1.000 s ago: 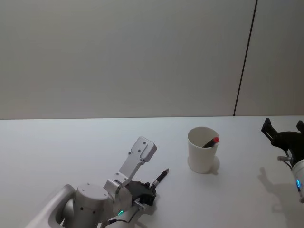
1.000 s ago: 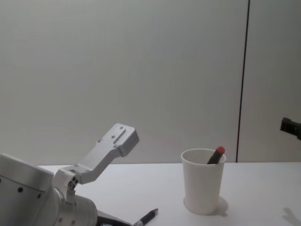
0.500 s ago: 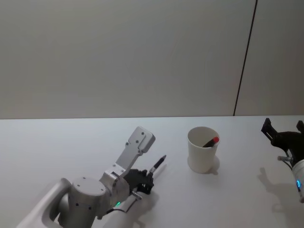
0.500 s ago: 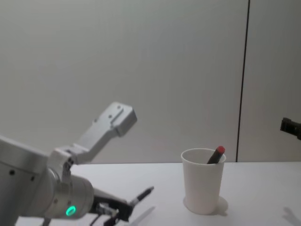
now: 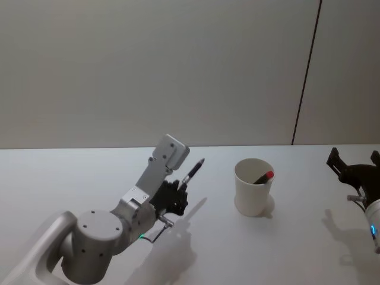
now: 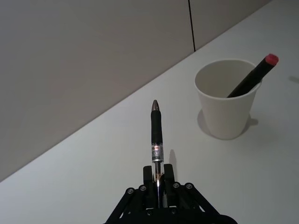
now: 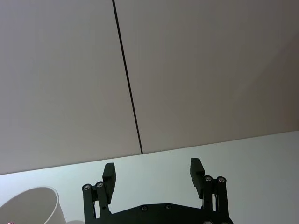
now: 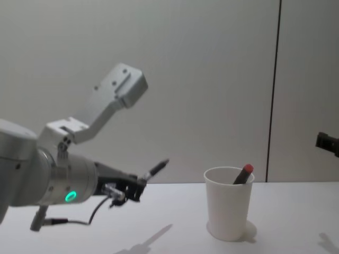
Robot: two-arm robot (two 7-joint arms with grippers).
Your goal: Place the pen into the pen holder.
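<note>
Left gripper (image 5: 179, 190): clenched on the rear of the pen, raised above the table (image 5: 71, 178).
Pen (image 6: 156, 128): gripped, tip angled up toward the pen holder, apart from it.
Pen holder (image 5: 253, 193): stood upright on the table; a red-capped pen (image 5: 265, 176) is leaned inside.
Right gripper (image 7: 154, 170): jaws spread, nothing held, parked at the right.

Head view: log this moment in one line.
left gripper: shut on black pen, aloft | white paper cup: holds red-tipped marker | right gripper: open, idle
</note>
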